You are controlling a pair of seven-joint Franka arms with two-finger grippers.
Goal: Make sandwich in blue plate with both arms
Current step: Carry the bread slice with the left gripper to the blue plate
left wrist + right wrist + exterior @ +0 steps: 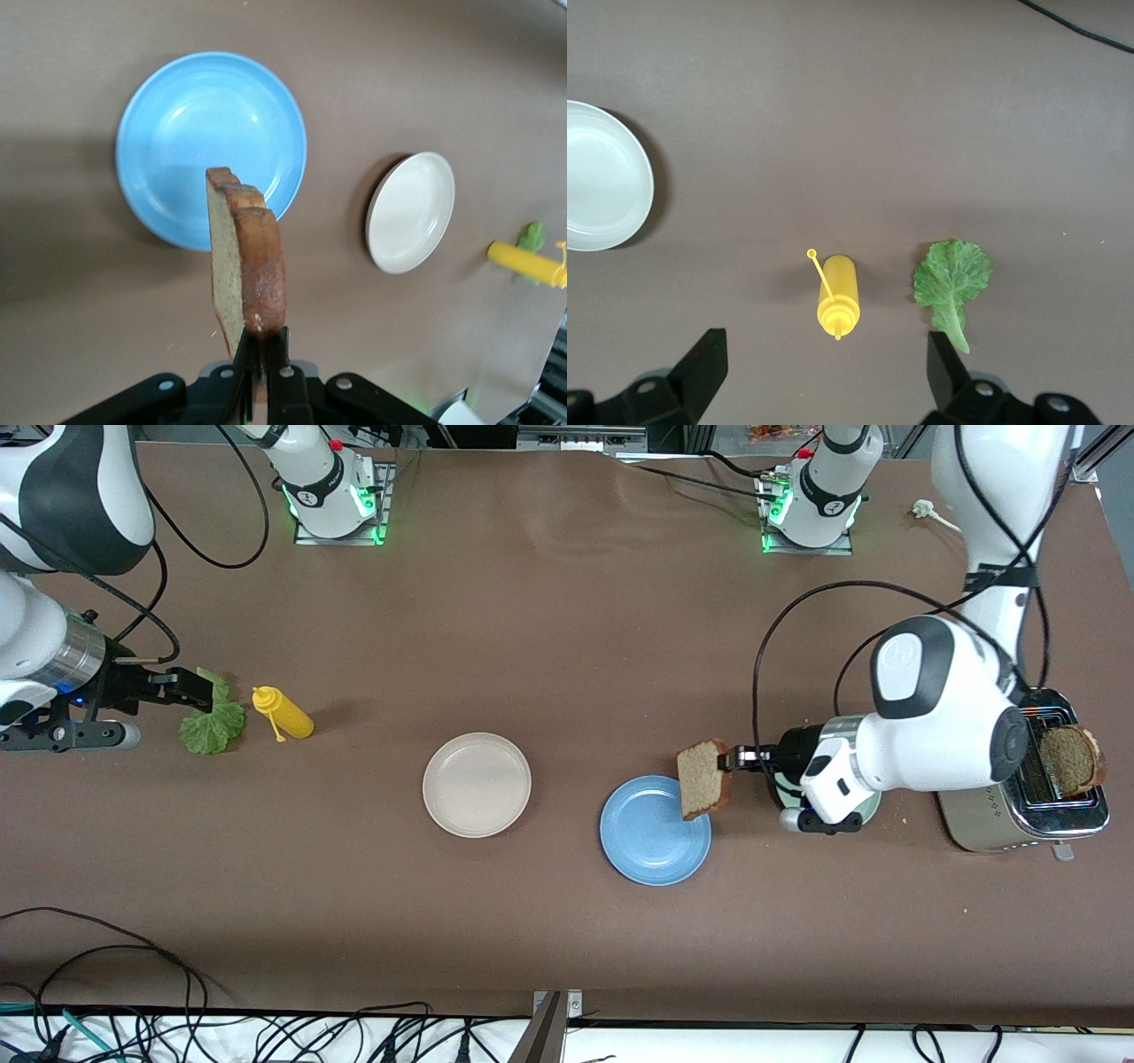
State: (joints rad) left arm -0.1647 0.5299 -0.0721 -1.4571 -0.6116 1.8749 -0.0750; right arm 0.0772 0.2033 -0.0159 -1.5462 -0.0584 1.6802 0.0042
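Sandwich assembly has barely begun: the blue plate (655, 830) sits bare mid-worktop. The left end effector (732, 760) grips a bread slice (703, 779) over its rim. The right end effector (197, 687), spread wide, hangs over the lettuce leaf (213, 726); the toaster (1028, 806) holds another slice (1070, 759).

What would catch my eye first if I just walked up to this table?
Probably the bread slice held on edge in the left tool, over the rim of the blue plate. Next, a second slice sticking up from the toaster at the left arm's end. At the right arm's end, the open right tool hangs over a lettuce leaf beside a yellow bottle.
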